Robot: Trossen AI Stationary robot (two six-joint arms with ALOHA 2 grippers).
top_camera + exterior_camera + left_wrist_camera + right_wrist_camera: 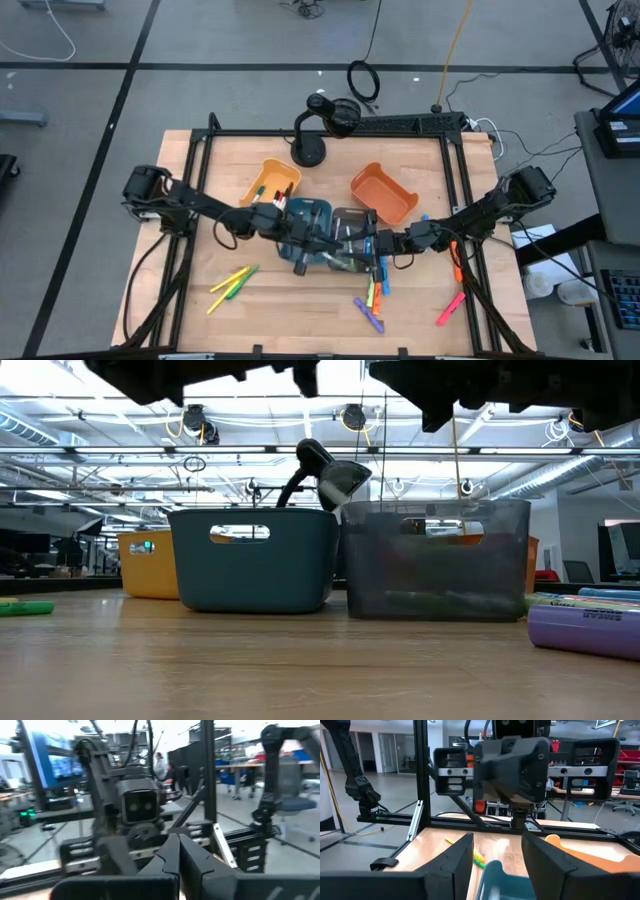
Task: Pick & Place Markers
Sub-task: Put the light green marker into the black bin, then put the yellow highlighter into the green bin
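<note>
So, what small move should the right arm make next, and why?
Probably pull the right gripper back toward the marker cluster beside the grey bin. Its fingers stand open and empty over the teal bin, and those markers lie nearest. The left gripper, shut, hovers alongside.

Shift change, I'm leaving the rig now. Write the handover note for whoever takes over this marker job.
Left gripper: shut, nothing seen in it, above the teal bin.
Right gripper: open, empty, facing it over the grey bin.
Done: a few markers lie in the yellow bin.
Left: yellow and green markers on the table's left, a mixed cluster beside the grey bin, a pink marker and an orange marker on the right. The orange bin looks empty.
</note>
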